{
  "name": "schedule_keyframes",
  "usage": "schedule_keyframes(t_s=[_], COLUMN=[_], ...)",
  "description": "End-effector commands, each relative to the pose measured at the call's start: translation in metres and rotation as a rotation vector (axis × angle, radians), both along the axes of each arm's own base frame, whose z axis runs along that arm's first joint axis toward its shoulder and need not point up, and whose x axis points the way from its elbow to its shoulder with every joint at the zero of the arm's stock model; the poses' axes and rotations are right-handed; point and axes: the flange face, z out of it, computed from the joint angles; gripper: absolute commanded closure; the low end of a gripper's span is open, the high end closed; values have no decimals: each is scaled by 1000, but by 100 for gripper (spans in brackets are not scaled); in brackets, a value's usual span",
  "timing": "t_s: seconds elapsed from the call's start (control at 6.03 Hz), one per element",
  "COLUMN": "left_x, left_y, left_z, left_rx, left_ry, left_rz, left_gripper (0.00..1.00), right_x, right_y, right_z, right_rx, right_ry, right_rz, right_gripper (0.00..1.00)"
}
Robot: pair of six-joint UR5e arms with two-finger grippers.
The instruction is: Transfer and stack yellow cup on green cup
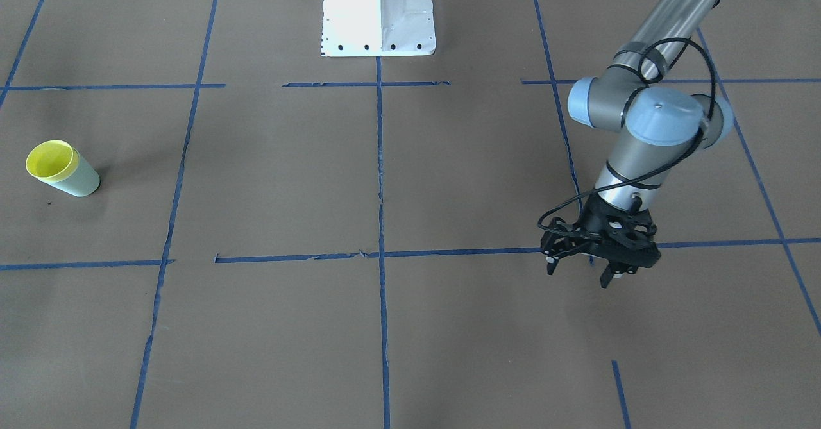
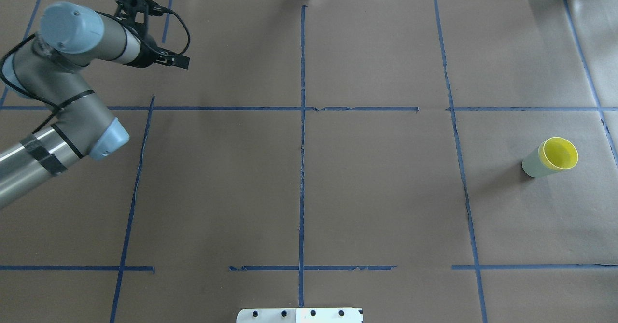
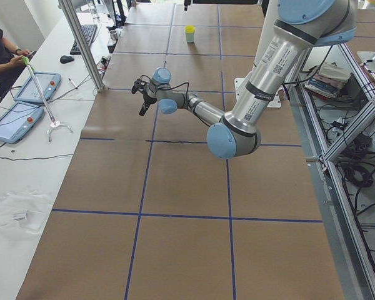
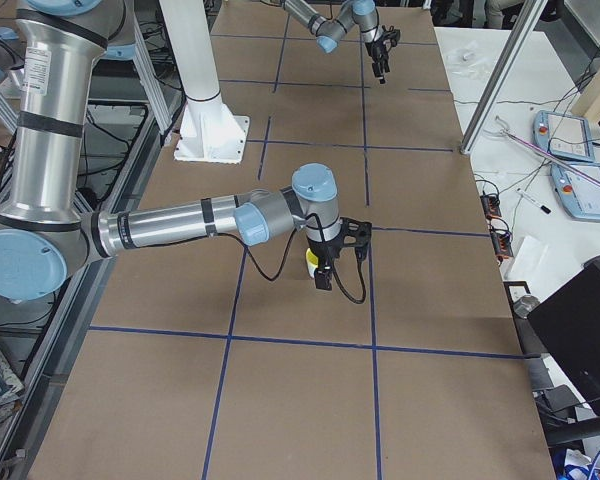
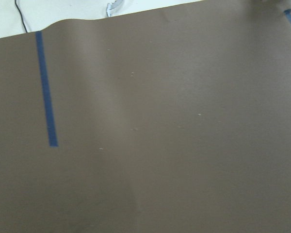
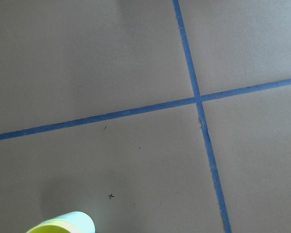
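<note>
The yellow cup (image 1: pixel 50 159) is sitting inside the green cup (image 1: pixel 82 183), w/ only its rim & inner wall showing, and the pair is standing on the brown table (image 1: pixel 288 179) at the robot's right side, well apart from the left gripper (image 1: pixel 577 275). The left gripper is hanging over the table near a blue tape line (image 1: pixel 449 251), its fingers apart & nothing between them. The right gripper (image 4: pixel 323 268) is showing only in the right side view, overlapping the cups there, and its fingers are apart
</note>
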Motion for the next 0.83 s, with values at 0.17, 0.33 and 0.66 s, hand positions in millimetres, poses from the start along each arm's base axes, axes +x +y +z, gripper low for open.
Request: schedule_keyframes(t_s=[0.17,0.33,0.66], left_x=[-154,-169,-232], left_y=[-25,-28,-27], left_z=[90,105,114], left_rx=[-61,-86,-189], left_ry=[-167,-242,-227], left_rz=[54,104,216], left_gripper=[6,6,5], right_x=[46,49,49], right_y=[-2,-2,-2], right_z=[21,29,31], right_rx=[49,61,54], right_ry=[-85,-73,-67], right_rz=[-51,-75,-108], right_gripper=[0,0,0])
